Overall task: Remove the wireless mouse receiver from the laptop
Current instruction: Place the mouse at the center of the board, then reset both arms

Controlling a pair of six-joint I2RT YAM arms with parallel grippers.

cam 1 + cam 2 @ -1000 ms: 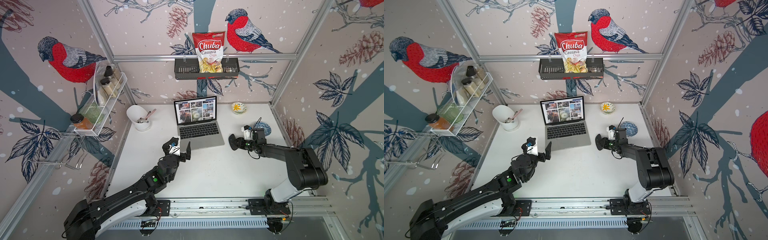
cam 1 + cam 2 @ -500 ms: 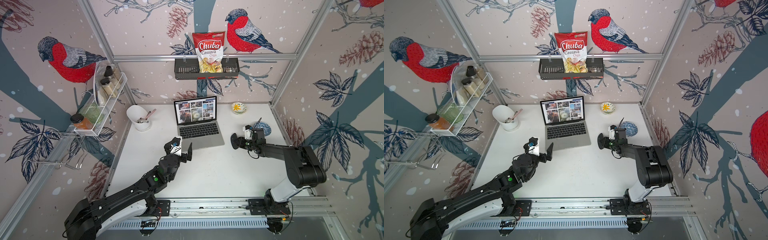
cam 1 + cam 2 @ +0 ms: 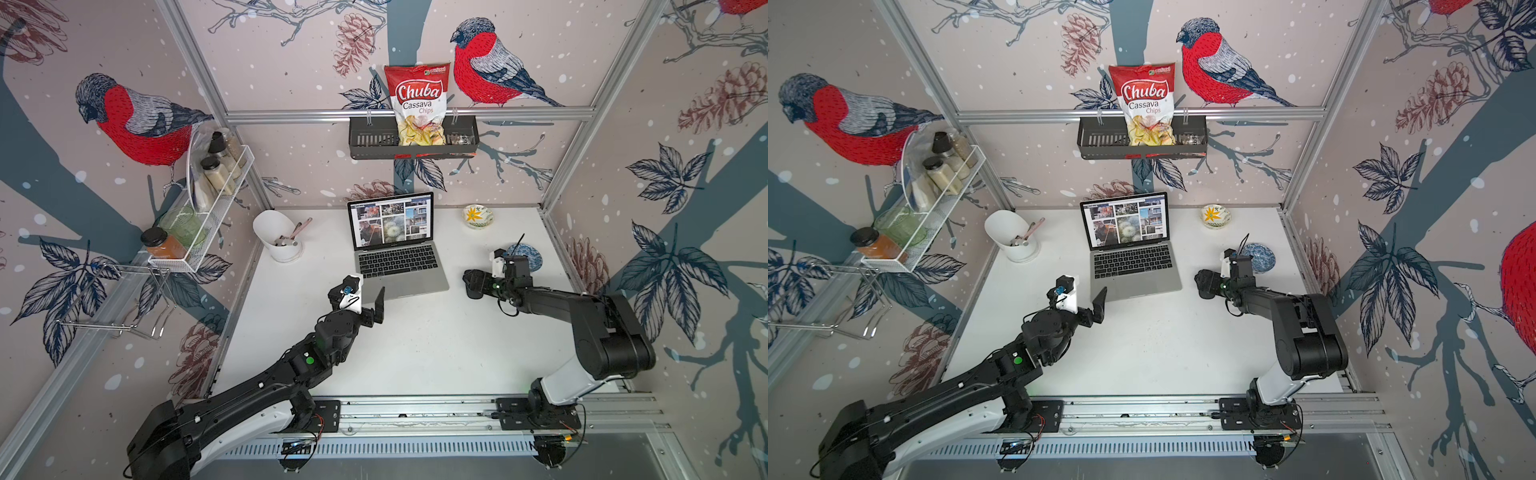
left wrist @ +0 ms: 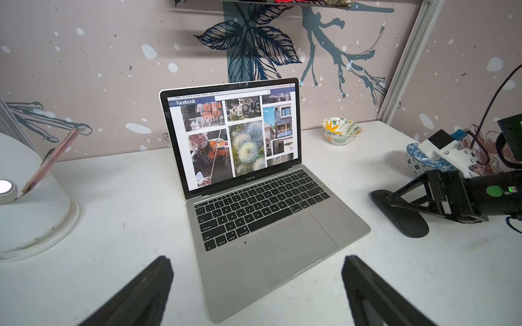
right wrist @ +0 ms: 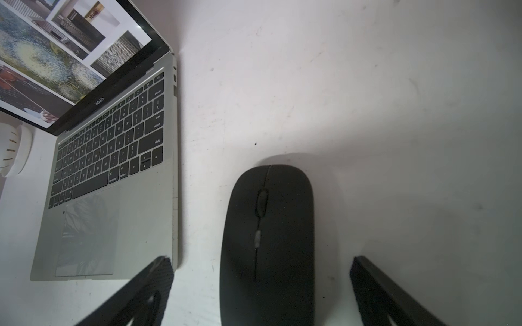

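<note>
The laptop (image 3: 399, 259) (image 3: 1133, 266) stands open at the back middle of the table, its screen showing photos. I cannot make out the wireless mouse receiver in any view; the laptop's right edge (image 5: 174, 84) shows only small dark openings. A black mouse (image 5: 268, 225) (image 4: 409, 225) lies to the right of the laptop. My right gripper (image 5: 261, 259) (image 3: 473, 282) is open, with one finger on each side of the mouse and apart from it. My left gripper (image 4: 257, 262) (image 3: 365, 297) hangs open just in front of the laptop's front left corner, with nothing in it.
A white utensil holder (image 3: 280, 237) stands left of the laptop. A flowered bowl (image 3: 478, 216) sits at the back right, and a blue patterned dish (image 3: 525, 255) lies behind my right wrist. Wire racks hang on the left wall and a black shelf on the back wall.
My right gripper's jaws have gone from nearly shut to wide open, and it has drifted slightly right, away from the laptop. My left gripper has hardly moved.
</note>
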